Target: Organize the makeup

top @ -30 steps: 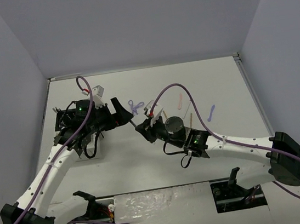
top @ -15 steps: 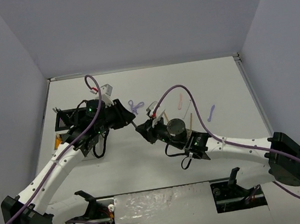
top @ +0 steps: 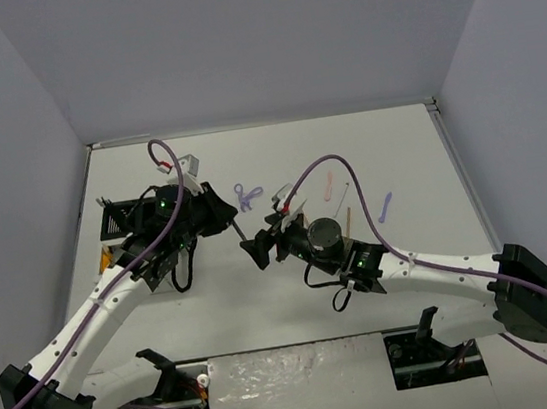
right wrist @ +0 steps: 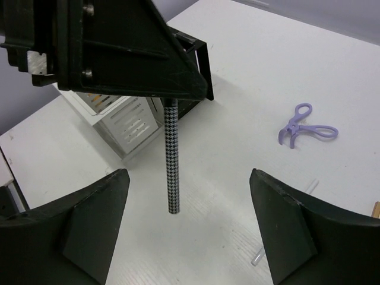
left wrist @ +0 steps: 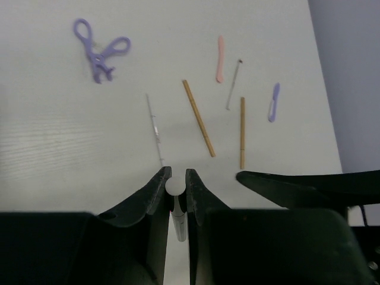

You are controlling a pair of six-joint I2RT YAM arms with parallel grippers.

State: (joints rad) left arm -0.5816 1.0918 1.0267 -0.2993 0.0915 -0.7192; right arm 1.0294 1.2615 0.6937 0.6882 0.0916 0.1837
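Observation:
My left gripper [left wrist: 176, 172] is shut on a slim black-and-white checked pencil [right wrist: 172, 160], whose pale round end [left wrist: 174, 186] shows between the jaws. The pencil hangs free above the table, pointing down. In the right wrist view my right gripper [right wrist: 189, 175] stands open around the pencil's lower end, with both fingers well clear of it. From above, the two grippers [top: 226, 214] [top: 262, 247] face each other at mid table. More makeup lies beyond them: a purple scissor-like tool [left wrist: 100, 52], two tan sticks [left wrist: 198, 119] [left wrist: 242, 132], a pink tool [left wrist: 220, 57] and a lilac tool [left wrist: 273, 102].
The black-and-white slotted organizer box [top: 119, 220] stands at the left, just behind the left arm, and shows as well in the right wrist view [right wrist: 127, 119]. A thin clear stick [left wrist: 154, 127] and a thin dark-tipped pencil [left wrist: 233, 86] lie among the makeup. Purple cables loop over both arms.
The left gripper has shut on the checked pencil. The right gripper, shut on it before, has opened and let go.

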